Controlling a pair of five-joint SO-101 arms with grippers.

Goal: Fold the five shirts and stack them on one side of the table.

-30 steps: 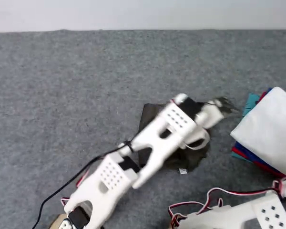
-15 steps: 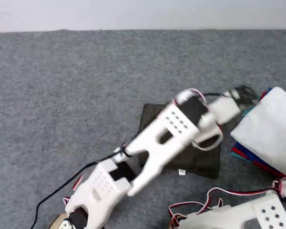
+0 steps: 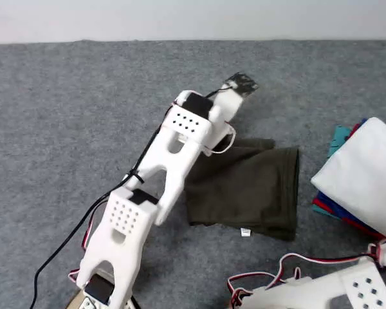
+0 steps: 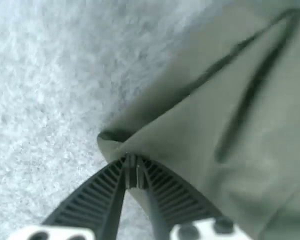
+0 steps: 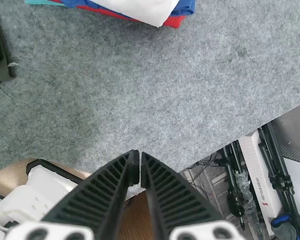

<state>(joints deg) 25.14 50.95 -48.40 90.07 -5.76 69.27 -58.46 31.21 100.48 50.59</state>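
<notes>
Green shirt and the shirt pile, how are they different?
The green shirt is one dark shirt, alone mid-table; the pile is several shirts stacked at the high view's right edge. The green shirt lies low; the pile sits thicker, white on top with blue, red and teal edges below. Both are folded on the grey table.

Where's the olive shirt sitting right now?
In the high view, the olive shirt lies folded on the grey table, right of centre, between the left arm and the stack of folded shirts at the right edge.
</notes>
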